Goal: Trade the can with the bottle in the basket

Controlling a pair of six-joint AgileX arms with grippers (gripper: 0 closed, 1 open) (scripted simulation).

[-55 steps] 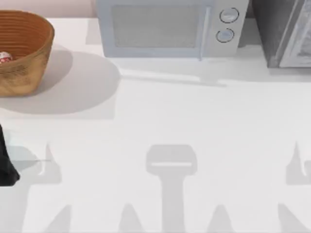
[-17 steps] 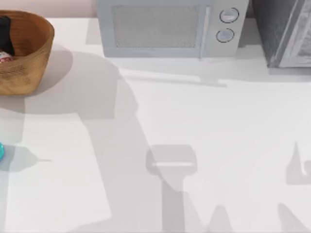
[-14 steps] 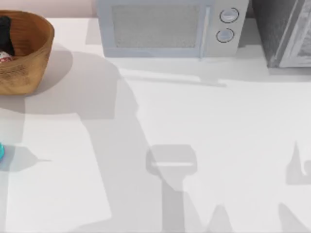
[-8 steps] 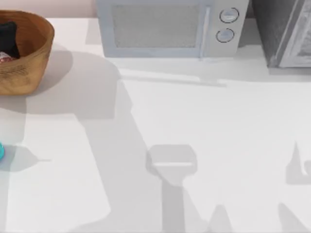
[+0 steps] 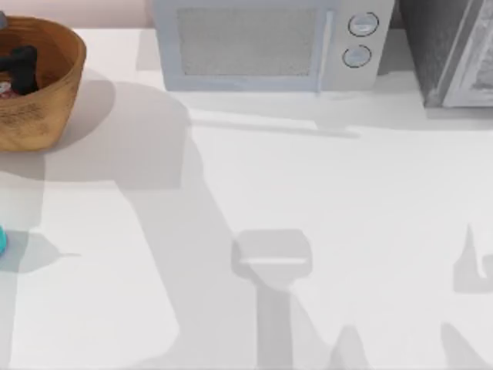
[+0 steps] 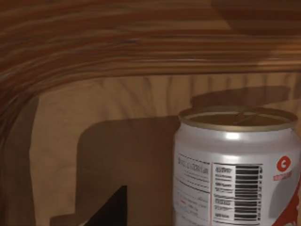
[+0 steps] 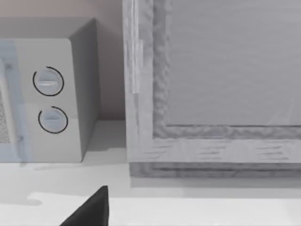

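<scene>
Since half a second ago, my left gripper (image 5: 21,68) has shifted rightward inside the large round woven wicker basket (image 5: 54,92) at the surface's far left — whether it is spread or pressed together I cannot tell. Just beside it stands the small white can (image 6: 237,169) with red markings and a dull gold top, upright on the basket floor; its label carries a barcode, unreadable fine print and a red round logo. A teal sliver of bottle (image 5: 2,240) sits at the surface's left edge.

Counter (image 5: 323,193) brightly, evenly lit; soft grey shadows cast across it; basket (image 6: 141,52) interior dimmer, shadowed.
</scene>
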